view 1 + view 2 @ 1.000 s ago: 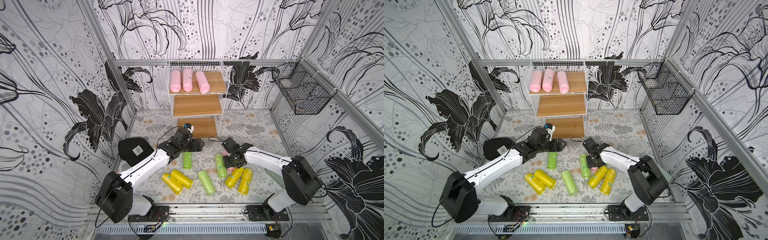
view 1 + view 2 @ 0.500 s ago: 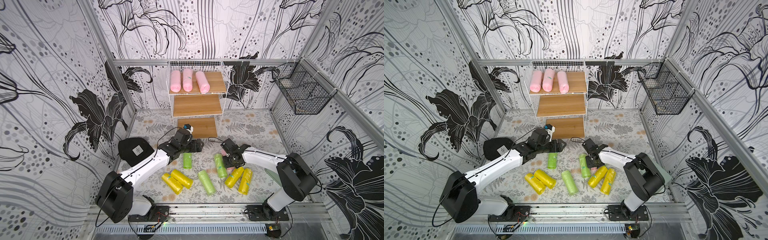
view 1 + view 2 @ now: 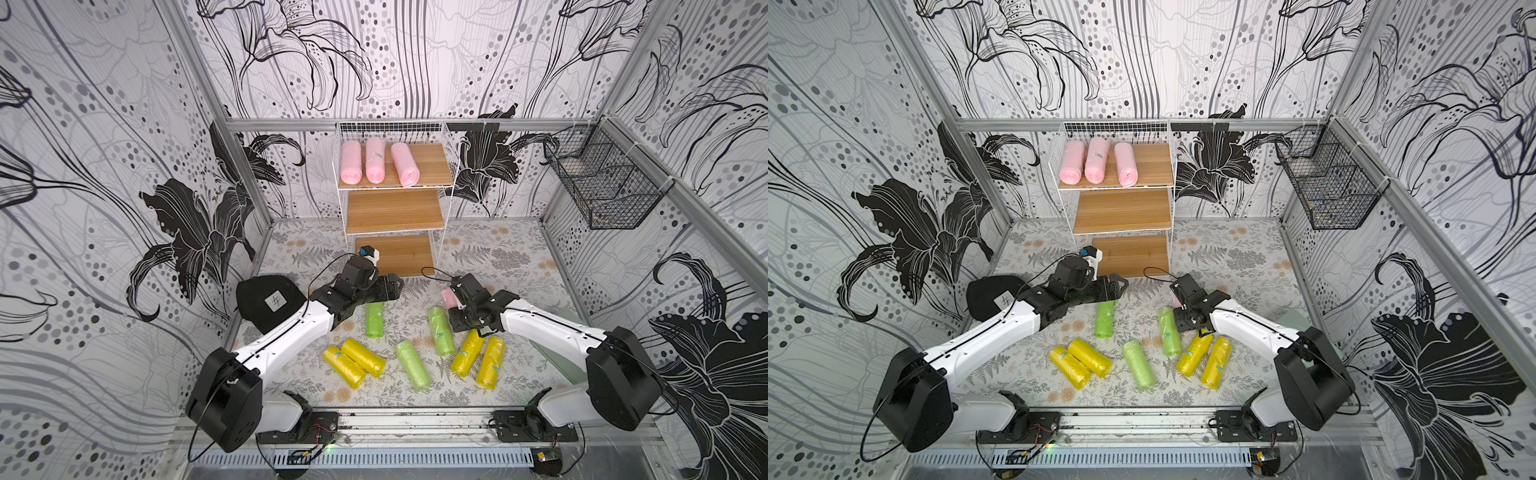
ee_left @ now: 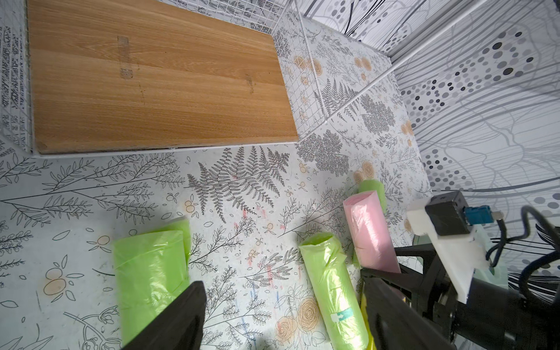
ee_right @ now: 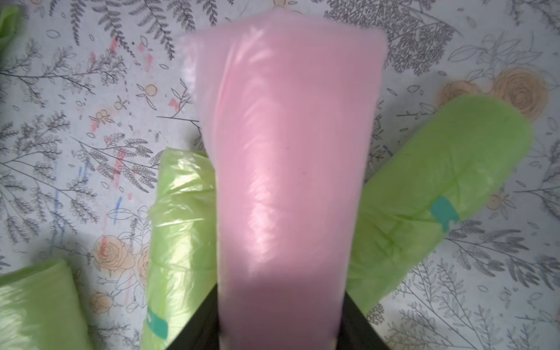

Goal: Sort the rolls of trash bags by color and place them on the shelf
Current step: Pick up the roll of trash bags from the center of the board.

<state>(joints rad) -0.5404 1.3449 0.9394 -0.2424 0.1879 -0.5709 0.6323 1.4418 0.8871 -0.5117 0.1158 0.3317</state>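
The right claw (image 5: 278, 330), clenched on a pink roll (image 5: 288, 151) jutting straight ahead of it above the table (image 3: 498, 257), has the shelf's (image 3: 395, 210) top board (image 3: 432, 164) farther back and higher; the left claw (image 4: 281, 318) gapes empty.

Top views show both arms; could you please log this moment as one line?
right gripper: shut on pink roll | left gripper: open, near green roll | shelf: three pink rolls on top board
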